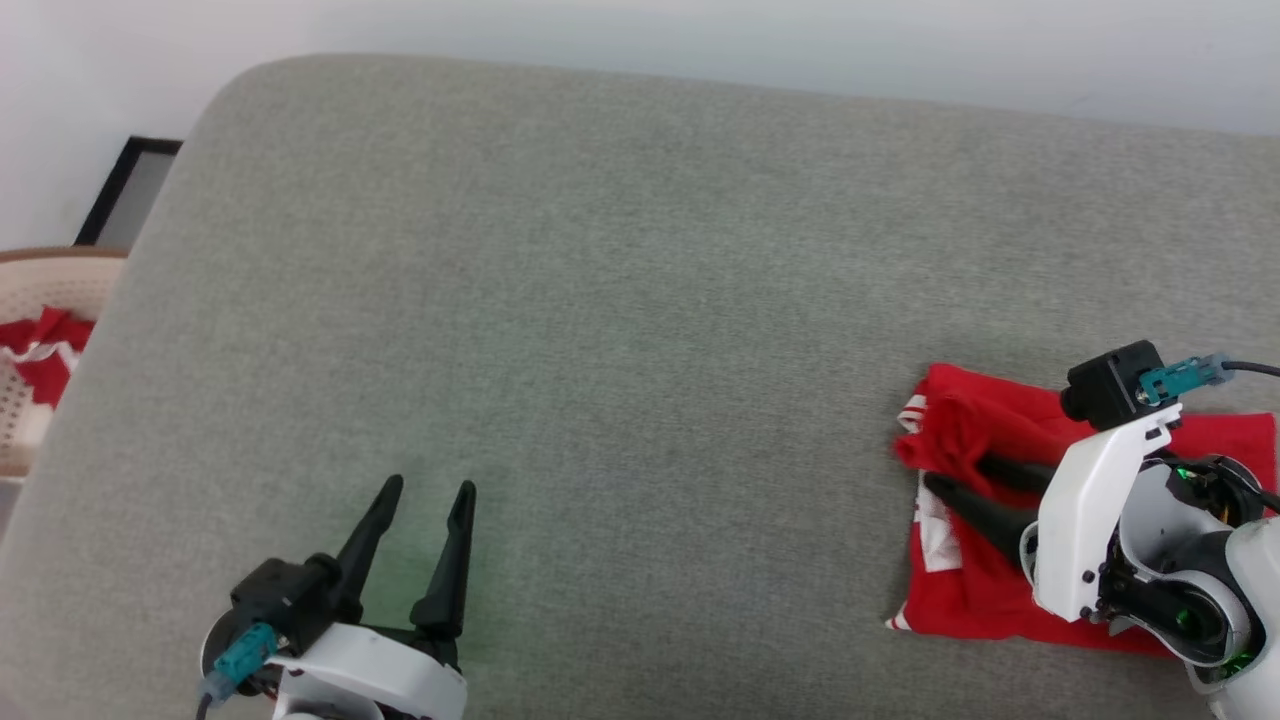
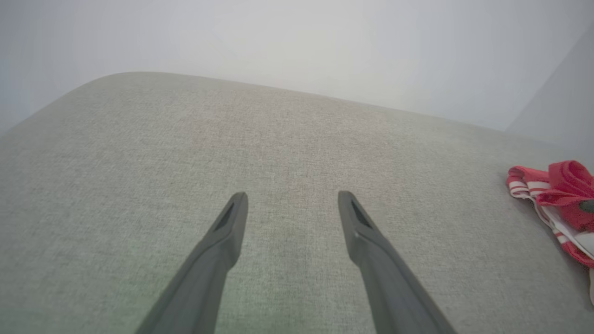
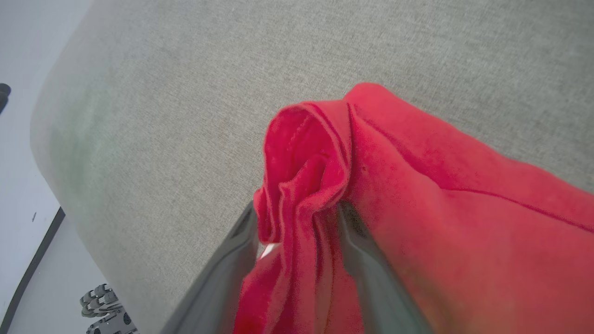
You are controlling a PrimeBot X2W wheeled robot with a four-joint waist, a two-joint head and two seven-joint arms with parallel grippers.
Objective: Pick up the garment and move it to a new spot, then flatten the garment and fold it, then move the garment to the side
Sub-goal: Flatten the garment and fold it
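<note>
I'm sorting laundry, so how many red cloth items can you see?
2: the garment lies at the grey cushion's right side; a smaller red cloth sits in the pale basket at the far left. More may be hidden inside the basket.

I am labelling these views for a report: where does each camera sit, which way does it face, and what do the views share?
Head view: on the head, facing down at the grey fabric cushion; left tool lower left, right tool on the bright red knit garment.
Left wrist view: on the left wrist, facing along its spread fingers across cushion toward a pale wall.
Right wrist view: on the right wrist, facing along its fingers, a red fold between them.
Shared: all three show garment and cushion.
</note>
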